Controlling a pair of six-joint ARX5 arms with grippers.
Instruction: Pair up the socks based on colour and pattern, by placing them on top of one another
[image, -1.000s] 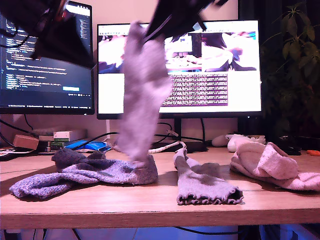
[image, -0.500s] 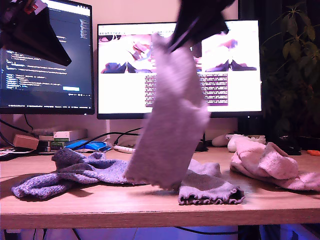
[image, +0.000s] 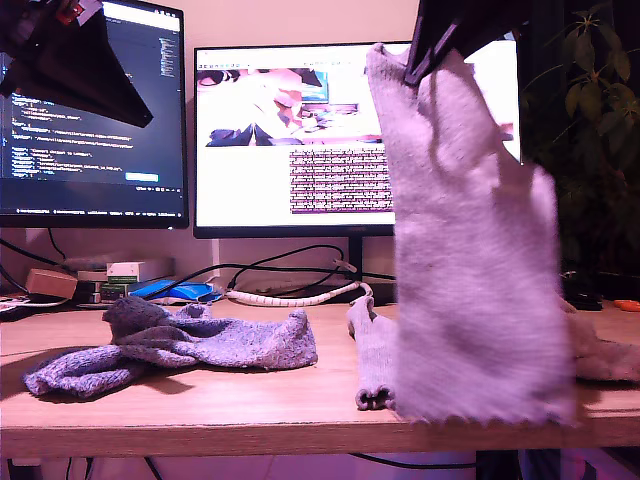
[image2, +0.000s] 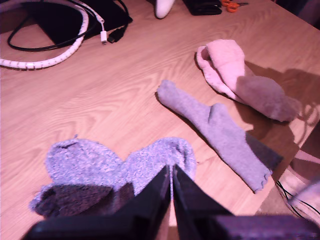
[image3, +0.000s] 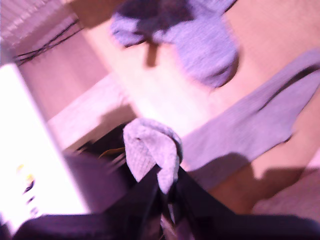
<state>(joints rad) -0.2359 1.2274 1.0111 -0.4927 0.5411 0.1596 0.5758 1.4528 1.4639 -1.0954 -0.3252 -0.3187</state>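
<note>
1. Speckled blue-purple socks (image: 170, 345) lie heaped on the counter (image: 250, 410) toward the exterior view's left, under my first claw (image2: 171, 186), which hangs clenched and empty.
2. Second grey sock (image: 372, 365) lies flat near the middle, frilly cuff toward the front edge.
3. Grey sock (image: 470, 260) dangles from my second claw (image3: 167, 192), gripped at its top.
4. Pale pink socks (image: 605, 355) sit at the exterior view's right.

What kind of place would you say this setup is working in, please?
Most likely a home or office computer desk: a wooden desktop with two lit monitors, one showing code and one showing camera feeds, loose cables behind the socks, and a houseplant at the exterior view's right.
</note>
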